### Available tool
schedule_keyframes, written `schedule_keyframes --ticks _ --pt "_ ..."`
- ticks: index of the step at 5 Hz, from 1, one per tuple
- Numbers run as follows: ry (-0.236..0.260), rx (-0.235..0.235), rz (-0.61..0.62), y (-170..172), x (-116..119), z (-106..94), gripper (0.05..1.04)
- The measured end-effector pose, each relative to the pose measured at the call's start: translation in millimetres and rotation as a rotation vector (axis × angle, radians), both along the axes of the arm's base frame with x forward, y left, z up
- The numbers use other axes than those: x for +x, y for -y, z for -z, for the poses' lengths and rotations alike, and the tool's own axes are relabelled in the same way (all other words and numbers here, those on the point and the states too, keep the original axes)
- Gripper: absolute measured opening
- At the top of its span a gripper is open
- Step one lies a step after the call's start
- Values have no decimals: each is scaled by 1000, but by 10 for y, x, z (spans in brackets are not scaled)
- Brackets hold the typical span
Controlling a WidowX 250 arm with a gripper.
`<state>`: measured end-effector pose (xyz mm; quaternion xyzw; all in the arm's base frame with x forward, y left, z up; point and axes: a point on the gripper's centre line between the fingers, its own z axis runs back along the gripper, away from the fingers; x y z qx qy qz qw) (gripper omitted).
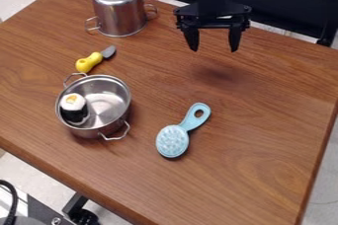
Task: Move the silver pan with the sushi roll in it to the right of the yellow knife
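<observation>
Gripper w/ jaws apart, above far side of table, right of ctr.
Gripper (213,50) hangs over wood table (264,145), to the right of upside-down metal pot (120,14) at far left, the closest item. Knife w/ yellow handle (88,62) lies btwn that pot & open metal pot (105,131), left side; sushi piece (73,106) sits inside, at its left wall. Lt. blue brush (174,140) lies to the open pot's right, bristle head near, handle pointing far.

Legible markings: none found. No text, label, brand, number or sign can be read.
</observation>
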<state>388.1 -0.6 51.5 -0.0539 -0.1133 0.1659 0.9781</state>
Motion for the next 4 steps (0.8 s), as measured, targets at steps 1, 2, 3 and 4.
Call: schedule_keyframes --ticks 1,2,3,4 --pt "-54 -3 -5 3 -63 167 999" --pt "-113 5 -49 -69 -88 138 999" --pt "-111 23 -125 -172 -135 201 999" --pt "-97 58 -251 -344 -234 56 999"
